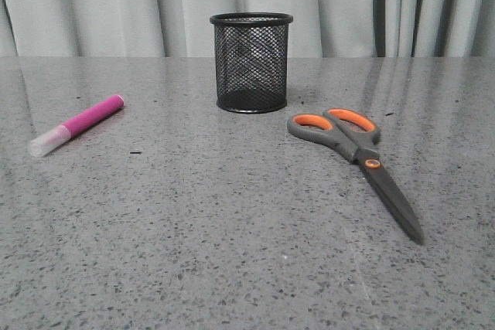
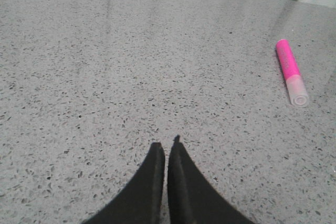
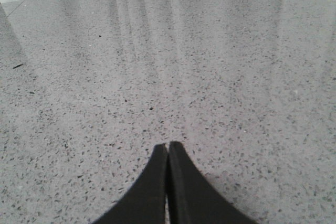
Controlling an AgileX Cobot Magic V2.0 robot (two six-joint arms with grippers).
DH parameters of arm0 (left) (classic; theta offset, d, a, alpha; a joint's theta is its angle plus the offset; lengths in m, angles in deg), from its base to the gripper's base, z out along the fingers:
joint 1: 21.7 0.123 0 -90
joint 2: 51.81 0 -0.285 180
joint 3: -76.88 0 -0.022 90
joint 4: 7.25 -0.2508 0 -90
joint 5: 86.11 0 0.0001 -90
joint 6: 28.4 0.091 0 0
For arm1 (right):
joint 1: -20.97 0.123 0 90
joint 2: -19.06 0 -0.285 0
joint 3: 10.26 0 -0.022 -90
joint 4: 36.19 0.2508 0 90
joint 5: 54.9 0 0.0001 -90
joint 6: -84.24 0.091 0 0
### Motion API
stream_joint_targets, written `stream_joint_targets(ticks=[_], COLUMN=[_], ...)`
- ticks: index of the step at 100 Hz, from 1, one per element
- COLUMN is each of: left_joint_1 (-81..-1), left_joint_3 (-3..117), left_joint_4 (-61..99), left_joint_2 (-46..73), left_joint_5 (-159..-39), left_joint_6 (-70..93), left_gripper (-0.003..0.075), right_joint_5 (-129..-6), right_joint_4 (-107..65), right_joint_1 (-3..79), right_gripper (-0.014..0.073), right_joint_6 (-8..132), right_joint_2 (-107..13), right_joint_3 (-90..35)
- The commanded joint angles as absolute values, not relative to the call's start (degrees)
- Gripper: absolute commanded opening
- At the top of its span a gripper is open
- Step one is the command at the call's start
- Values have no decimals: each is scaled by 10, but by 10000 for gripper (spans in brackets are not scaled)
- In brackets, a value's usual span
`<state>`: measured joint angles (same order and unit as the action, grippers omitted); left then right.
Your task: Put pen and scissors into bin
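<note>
The magenta pen [image 1: 77,125] with a whitish cap lies on the grey table at the left; it also shows in the left wrist view [image 2: 291,72]. The black mesh bin [image 1: 251,62] stands upright at the middle back and looks empty. The scissors [image 1: 360,156] lie closed at the right, grey-and-orange handles toward the bin, blades pointing to the front right. My left gripper [image 2: 166,144] is shut and empty above bare table, apart from the pen. My right gripper [image 3: 168,144] is shut and empty above bare table. Neither arm shows in the front view.
The speckled grey table [image 1: 232,253] runs back to a pale curtain [image 1: 116,5]. A few small dark specks lie on the table near the pen [image 1: 135,151].
</note>
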<state>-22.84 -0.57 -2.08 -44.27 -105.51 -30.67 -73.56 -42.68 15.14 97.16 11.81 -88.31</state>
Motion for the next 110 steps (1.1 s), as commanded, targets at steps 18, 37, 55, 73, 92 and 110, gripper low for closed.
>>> stream_joint_targets(ticks=[18,37,55,73,92,110], left_joint_1=[-227,-227,-227,-227,-227,-227], left_joint_3=[-20,-20,-20,-20,-20,-20], left_joint_4=[-18,-18,-18,-18,-18,-18], left_joint_2=[-461,-461,-461,-461,-461,-461], left_joint_5=[-1028,-1028,-1028,-1028,-1028,-1028], left_joint_6=[-312,-312,-312,-312,-312,-312], left_gripper=[-20,-20,-20,-20,-20,-20], right_joint_5=[-722,-722,-722,-722,-694,-585], right_joint_4=[-428,-428,-428,-428,-430,-401], right_joint_1=[152,152,152,152,152,152], right_gripper=[-65,-65,-65,-65,-65,-65], right_joint_6=[967,967,967,967,967,970], right_joint_2=[132,132,132,132,132,132], right_joint_3=[-889,-889,-889,-889,-889,-889])
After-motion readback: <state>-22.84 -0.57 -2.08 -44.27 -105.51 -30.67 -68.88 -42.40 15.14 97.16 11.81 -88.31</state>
